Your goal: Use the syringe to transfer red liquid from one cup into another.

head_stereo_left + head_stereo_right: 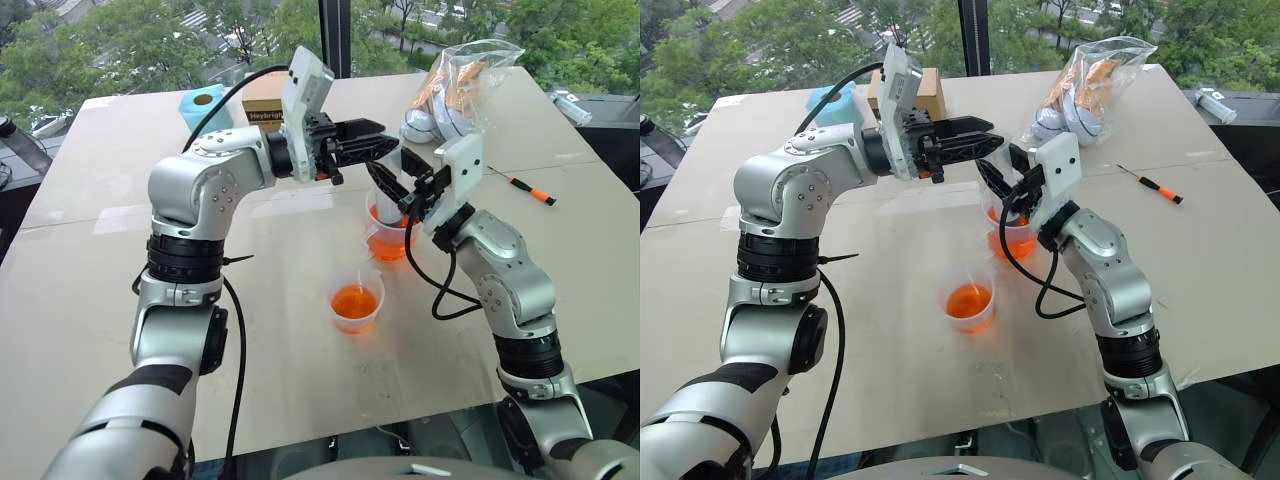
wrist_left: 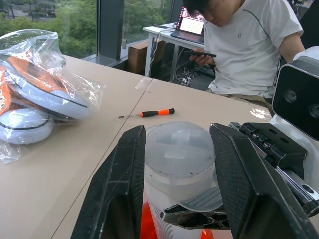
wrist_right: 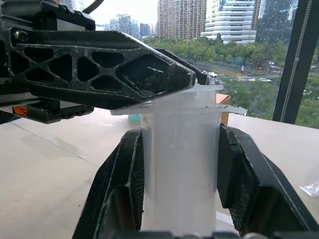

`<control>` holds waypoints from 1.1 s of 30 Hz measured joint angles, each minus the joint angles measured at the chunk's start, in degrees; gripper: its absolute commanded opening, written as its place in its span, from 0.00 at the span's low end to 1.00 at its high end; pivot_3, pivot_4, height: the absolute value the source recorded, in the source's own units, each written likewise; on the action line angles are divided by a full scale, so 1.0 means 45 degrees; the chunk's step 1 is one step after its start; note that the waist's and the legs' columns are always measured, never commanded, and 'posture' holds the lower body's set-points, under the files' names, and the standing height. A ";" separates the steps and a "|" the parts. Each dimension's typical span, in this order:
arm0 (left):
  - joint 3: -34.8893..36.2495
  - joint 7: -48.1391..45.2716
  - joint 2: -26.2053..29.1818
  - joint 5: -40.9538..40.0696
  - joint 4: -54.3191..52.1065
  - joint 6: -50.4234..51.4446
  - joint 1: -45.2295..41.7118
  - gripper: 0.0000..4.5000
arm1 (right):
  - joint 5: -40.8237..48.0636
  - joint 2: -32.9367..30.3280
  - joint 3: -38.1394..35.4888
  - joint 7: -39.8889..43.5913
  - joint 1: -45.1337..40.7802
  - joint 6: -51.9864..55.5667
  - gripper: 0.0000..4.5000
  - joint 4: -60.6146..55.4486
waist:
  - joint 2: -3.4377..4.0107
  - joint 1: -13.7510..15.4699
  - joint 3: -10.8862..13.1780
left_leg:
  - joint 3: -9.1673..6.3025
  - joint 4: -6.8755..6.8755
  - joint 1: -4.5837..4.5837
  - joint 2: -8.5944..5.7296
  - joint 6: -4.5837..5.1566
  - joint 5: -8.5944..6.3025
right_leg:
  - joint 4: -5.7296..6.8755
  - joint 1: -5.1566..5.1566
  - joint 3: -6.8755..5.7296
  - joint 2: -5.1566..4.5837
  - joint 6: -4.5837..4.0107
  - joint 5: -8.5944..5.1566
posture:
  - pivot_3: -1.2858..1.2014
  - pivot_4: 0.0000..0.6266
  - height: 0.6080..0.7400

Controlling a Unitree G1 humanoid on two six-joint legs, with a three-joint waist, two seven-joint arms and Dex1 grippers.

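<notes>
Nearest the camera, the smaller cup (image 1: 355,297) stands alone on the pale worktop (image 1: 300,350), with orange-red liquid (image 1: 354,301) pooled in its bottom. Just behind it stands the larger cup (image 1: 388,235), also holding red liquid, and the syringe (image 1: 392,180) rises upright out of it.

Both arms meet over that larger cup. The right tool (image 3: 180,164) is clamped on the syringe's thick clear barrel, one black finger on each side, as the right wrist view shows. The left tool (image 2: 179,179) reaches in level from the left at the top of the syringe; its two fingers (image 2: 119,184) stand on either side of the white plunger head, close against it, though whether they press it I cannot tell. One of these fingers lies across the barrel's flange in the right wrist view.

Farther back on the worktop lie a clear plastic bag (image 1: 455,85) with white and orange contents, an orange-handled screwdriver (image 1: 528,189) well to the right, a cardboard box (image 1: 262,105) and a blue roll (image 1: 205,105). A seated person (image 2: 244,45) in a white shirt shows in the left wrist view beyond the worktop.
</notes>
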 measured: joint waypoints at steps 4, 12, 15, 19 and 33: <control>0.0048 0.0098 -0.0153 0.0001 0.0197 -0.0020 -0.0063 0.32 | -0.0008 -0.0010 -0.0015 -0.0018 0.0002 0.0001 0.33 0.0000 | 0.0000 0.0010 0.0000 | 0.0000 0.0000 0.0000 0.0000 0.0000 0.0000 | 0.0000 0.0001 0.0000 0.0000 0.0000 0.0000 | 0.52 0.24 1.00; 0.0035 0.0217 -0.0287 0.0009 0.0295 -0.0062 -0.0401 0.32 | -0.0017 0.0014 -0.0181 -0.0041 0.0001 -0.0231 0.33 -0.0065 | 0.0000 0.0003 0.0000 | 0.0000 -0.0001 0.0000 0.0000 0.0000 0.0000 | -0.0001 0.0000 0.0000 0.0000 0.0000 0.0000 | 0.52 0.24 1.00; 0.0029 0.0203 -0.0287 0.0007 0.0294 -0.0062 -0.0593 0.32 | -0.0021 0.0023 -0.0197 -0.0040 -0.0009 -0.0411 0.33 -0.0103 | 0.0000 0.0003 0.0000 | 0.0001 -0.0001 0.0000 0.0000 0.0000 0.0000 | -0.0001 0.0000 0.0001 0.0000 0.0000 0.0000 | 0.52 0.24 1.00; 0.0023 0.0223 -0.0289 0.0016 0.0293 -0.0062 -0.0888 0.32 | -0.0019 0.0032 -0.0236 -0.0043 -0.0045 -0.0531 0.33 -0.0146 | 0.0000 0.0003 0.0000 | 0.0000 -0.0001 0.0000 0.0000 0.0000 0.0000 | -0.0001 0.0000 0.0000 0.0000 0.0000 0.0000 | 0.52 0.24 1.00; 0.0025 0.0291 -0.0237 0.0069 0.0289 -0.0080 -0.1061 0.32 | -0.0045 0.0000 -0.0231 -0.0060 -0.0048 -0.0387 0.33 -0.0136 | 0.0000 0.0002 0.0000 | 0.0000 -0.0001 0.0000 0.0000 0.0000 0.0000 | 0.0000 0.0000 0.0000 0.0000 0.0000 0.0000 | 0.52 0.24 1.00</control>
